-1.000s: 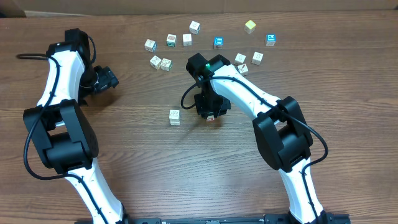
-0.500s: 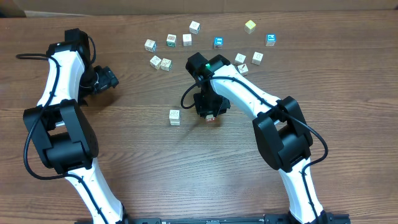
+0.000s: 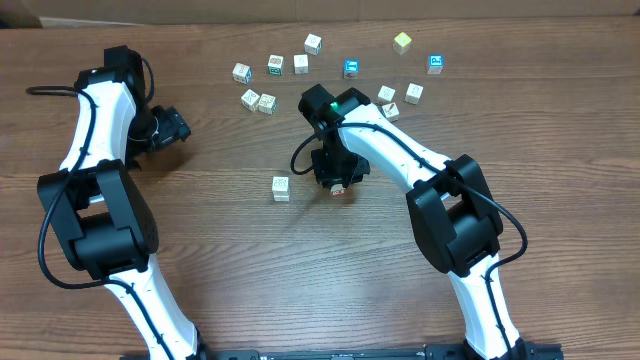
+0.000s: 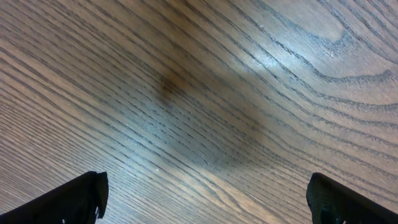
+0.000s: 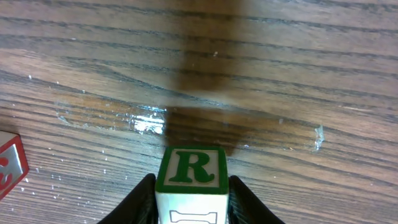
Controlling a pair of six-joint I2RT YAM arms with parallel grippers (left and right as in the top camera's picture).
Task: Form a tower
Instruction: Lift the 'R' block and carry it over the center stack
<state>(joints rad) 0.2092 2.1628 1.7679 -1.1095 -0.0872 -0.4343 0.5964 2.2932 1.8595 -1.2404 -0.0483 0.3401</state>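
Observation:
My right gripper (image 3: 337,180) (image 5: 191,196) is shut on a pale wooden cube (image 5: 190,177) with a green R on its top face and a bone outline on the near side. It holds the cube low over the table's middle. A cube with red print (image 5: 9,167) lies just to its left in the right wrist view. That same cube (image 3: 280,188) stands alone to the left in the overhead view. I cannot tell from above whether it is a tower of stacked cubes. My left gripper (image 3: 172,128) (image 4: 205,190) is open over bare wood at the far left.
Several loose pale cubes (image 3: 267,102) lie scattered across the back of the table. Among them are two blue-faced cubes (image 3: 351,68) and a yellow one (image 3: 402,41). A black cable (image 3: 40,90) runs by the left arm.

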